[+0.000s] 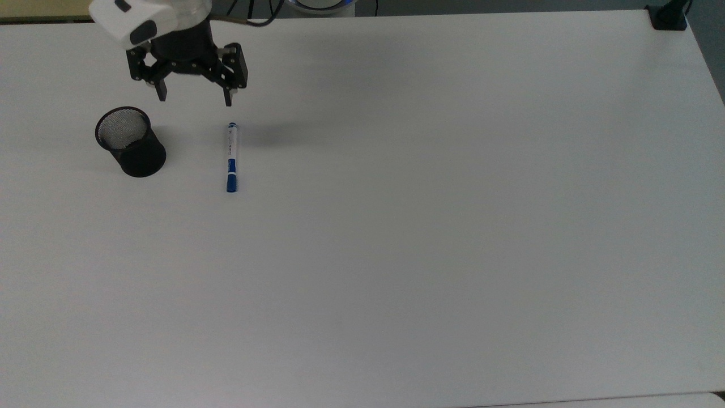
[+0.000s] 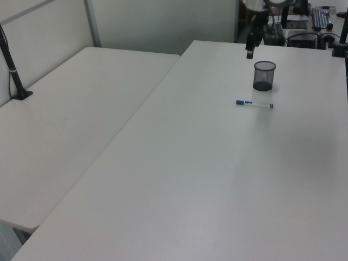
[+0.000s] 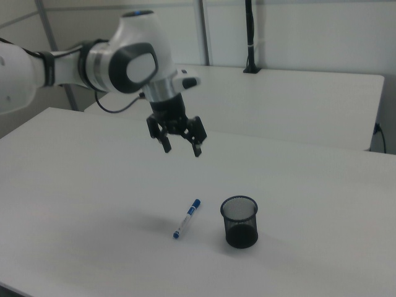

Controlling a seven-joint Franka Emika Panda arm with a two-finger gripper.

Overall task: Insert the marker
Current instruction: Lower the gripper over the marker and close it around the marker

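Marker (image 1: 231, 157), slim, white-barrelled, with blue cap and blue end tip: one only, flat on the white rectangular table (image 1: 430, 238), untouched, long axis from 12 to 6 o'clock in the top view, cap end at 6 o'clock. In the right view (image 3: 186, 218), slanted from 7 to 1 o'clock, cap end at 1 o'clock.

Black cylindrical mesh cup (image 1: 129, 141): one, upright, open mouth up, near the marker at its 9 o'clock in the top view and apart from it; nothing visible inside. In the left view (image 2: 264, 75), at the marker's (image 2: 254, 104) 12 o'clock; in the right view (image 3: 239, 221), at its 3 o'clock.

White Franka arm with black two-finger gripper (image 1: 194, 97): one arm, one gripper. In the right view, reaching in from the right view's left, wrist bent down, fingers pointing at the table, gripper (image 3: 181, 147) hanging in the air well above the surface at the marker's 12 o'clock. Fingers spread wide apart, nothing between them. In the top view, one fingertip at the cup's 12 to 1 o'clock, the other just at 12 o'clock of the marker's end tip.

In the left view, gripper (image 2: 249, 50) at 11 o'clock of the cup, seen edge-on.

Second white table (image 2: 70, 114): one, alongside, at 9 o'clock in the left view.
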